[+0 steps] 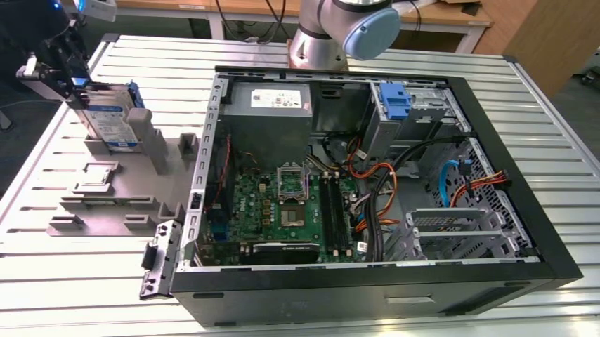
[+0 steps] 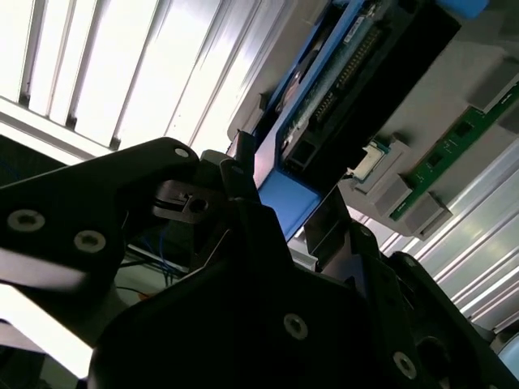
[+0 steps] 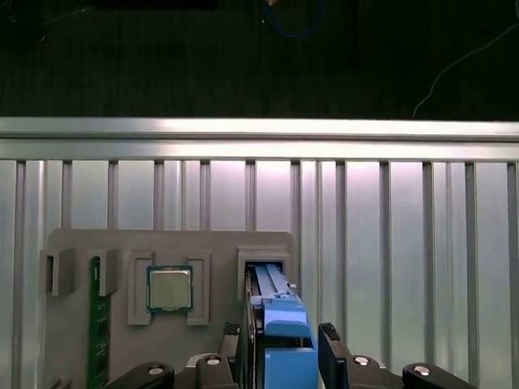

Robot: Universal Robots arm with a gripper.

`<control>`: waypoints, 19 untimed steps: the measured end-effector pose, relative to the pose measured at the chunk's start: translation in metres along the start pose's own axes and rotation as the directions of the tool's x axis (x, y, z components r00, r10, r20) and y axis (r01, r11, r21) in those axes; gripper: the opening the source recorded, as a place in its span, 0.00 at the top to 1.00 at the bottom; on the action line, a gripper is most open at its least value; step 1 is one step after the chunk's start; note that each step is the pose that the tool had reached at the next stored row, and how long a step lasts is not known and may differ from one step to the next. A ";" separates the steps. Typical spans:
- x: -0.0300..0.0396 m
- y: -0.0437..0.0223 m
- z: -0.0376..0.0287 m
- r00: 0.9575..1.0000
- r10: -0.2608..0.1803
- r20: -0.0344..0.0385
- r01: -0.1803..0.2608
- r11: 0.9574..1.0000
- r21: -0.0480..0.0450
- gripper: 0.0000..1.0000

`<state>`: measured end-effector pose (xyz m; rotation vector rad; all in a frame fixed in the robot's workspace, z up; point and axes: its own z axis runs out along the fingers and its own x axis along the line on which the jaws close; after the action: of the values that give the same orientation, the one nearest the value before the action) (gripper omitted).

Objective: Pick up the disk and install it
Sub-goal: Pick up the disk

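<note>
The gripper (image 3: 284, 347) straddles the upper edge of the disk (image 3: 280, 312). Its fingers (image 3: 328, 347) are part open beside the two faces of the blue carrier, so they are merely flanking it and do not have it clamped yet. In the exterior view the drive stands upright on edge, its foot in a slot of the grey holder (image 1: 103, 210).

The step in hand looks like the pick-up. To do it well, the pull should run straight along the slot walls with the drive kept upright. A tilt would likely bind the plastic carrier or drag the holder along. The grip is best kept square and centred so the drive cannot swing.

Just beside the slot, a small square chip (image 3: 169, 289) lies in its own pocket, and beyond it a green memory stick (image 3: 95, 324) stands on edge. The holder rests on the ribbed metal worktop (image 3: 405, 243).

Farther off, toward the exterior view's right, the opened computer case (image 1: 553, 260) lies with its inside exposed, a blue bracket (image 1: 398, 102) sitting in its far corner.
</note>
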<state>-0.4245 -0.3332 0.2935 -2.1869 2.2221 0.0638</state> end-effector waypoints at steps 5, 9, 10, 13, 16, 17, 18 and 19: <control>-0.0005 0.0000 0.0007 1.000 0.015 -0.001 -0.015 1.000 0.000 0.50; -0.0004 -0.0001 0.0020 1.000 0.025 -0.003 -0.025 1.000 0.001 0.50; -0.0004 -0.0001 0.0023 1.000 0.026 -0.004 -0.026 1.000 0.001 0.50; -0.0004 0.0000 0.0030 1.000 0.029 -0.004 -0.029 1.000 0.001 0.50; -0.0004 0.0000 0.0032 1.000 0.029 -0.004 -0.029 1.000 0.001 0.50; -0.0004 0.0000 0.0031 1.000 0.029 -0.004 -0.029 1.000 0.001 0.50; -0.0004 -0.0001 0.0034 1.000 0.029 -0.004 -0.029 1.000 0.001 0.50; -0.0004 -0.0001 0.0038 1.000 0.029 -0.004 -0.029 1.000 0.002 0.50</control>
<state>-0.4244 -0.3327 0.2897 -2.1558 2.2555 0.0583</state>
